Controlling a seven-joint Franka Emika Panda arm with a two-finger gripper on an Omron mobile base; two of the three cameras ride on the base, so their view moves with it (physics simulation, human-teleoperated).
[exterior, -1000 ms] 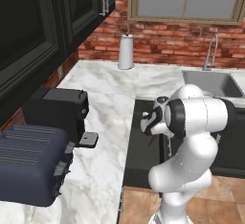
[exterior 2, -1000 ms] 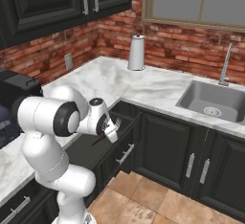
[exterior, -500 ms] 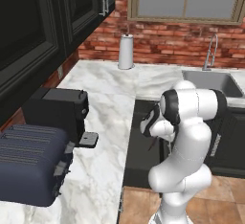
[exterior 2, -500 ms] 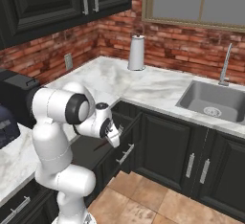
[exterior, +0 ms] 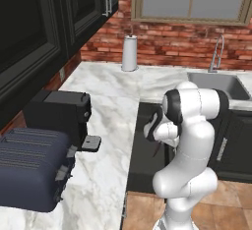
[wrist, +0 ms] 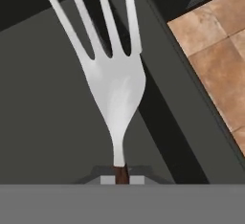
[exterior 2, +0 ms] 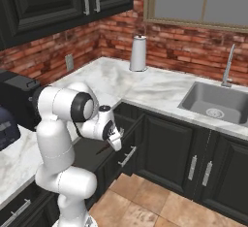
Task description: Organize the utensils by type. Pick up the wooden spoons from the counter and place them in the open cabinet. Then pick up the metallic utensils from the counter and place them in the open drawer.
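My gripper [wrist: 121, 177] is shut on the dark handle of a metal fork [wrist: 115, 82]. Its silver prongs point away from the hand, over the flat dark-grey bottom of the open drawer [wrist: 43, 122]. From the left base view, the gripper [exterior: 157, 144] hangs just above the drawer [exterior: 142, 162], which is pulled out from under the white marble counter [exterior: 110, 126]. The right base view shows the gripper [exterior 2: 115, 142] over the drawer [exterior 2: 89, 149] with the fork's thin handle [exterior 2: 102, 149] slanting down. The wooden spoons are out of view. The black upper cabinets in view are shut.
A dark-blue toaster [exterior: 29, 175] and a black appliance [exterior: 59, 112] stand on the counter's left part. A paper-towel roll [exterior: 129, 52] stands by the brick wall. The steel sink [exterior 2: 215, 105] lies to the right. Tiled floor [wrist: 215, 60] lies beyond the drawer's front edge.
The arm's elbow has risen and swung, and the hand with the fork has sunk a little over the drawer. The grip on the fork is unchanged.
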